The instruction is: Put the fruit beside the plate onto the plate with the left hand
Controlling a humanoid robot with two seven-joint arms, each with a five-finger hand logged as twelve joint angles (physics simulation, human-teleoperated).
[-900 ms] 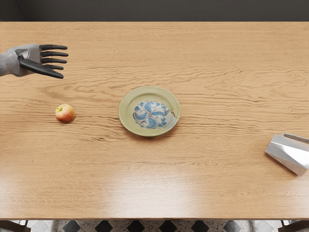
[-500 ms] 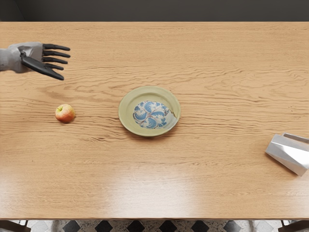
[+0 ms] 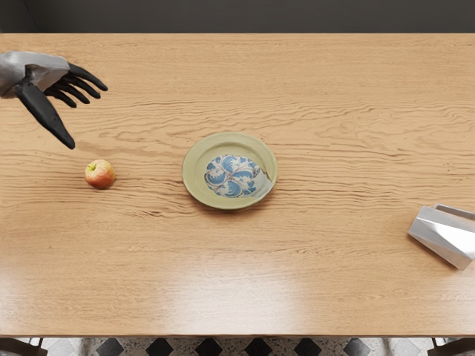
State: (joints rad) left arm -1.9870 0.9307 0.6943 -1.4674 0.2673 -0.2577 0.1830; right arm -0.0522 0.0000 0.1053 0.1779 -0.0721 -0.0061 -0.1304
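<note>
Apple (image 3: 99,173): one piece, small, red shading to yellow. It is lying on bare wood in the left half of the desk (image 3: 334,111), roughly midway between the far edge and the near edge. It is sitting to the left of the plate (image 3: 191,172), apart from it, with a strip of wood showing between the two. Nothing is touching it.

Plate: one piece, round, with a pale yellow-green rim and a blue-and-white swirl pattern in the well. It is sitting flat near the middle of the desk, slightly toward the left edge.

Left hand (image 3: 46,81): grey at the back and wrist, black in the digits. It is reaching in from the left edge, close to the far-left corner. The four fingers (image 3: 89,76) are fanning out toward the right, loosely bent and separated. The thumb (image 3: 46,115) is stretching away from them toward the near edge, and its tip is stopping short of the apple, on the apple's far-left side. The hand is standing open and gripping nothing. Whether it is touching the wood cannot be told.

Metal object (image 3: 444,234): a pale grey, angular thing is showing at the right edge, toward the near-right corner, well apart from the plate.

Desk: light wood with grain running from left to right, filling nearly the whole view. A dark wall (image 3: 237,15) is showing beyond the far edge, and black-and-white floor tiles (image 3: 208,347) are showing below the near edge.
</note>
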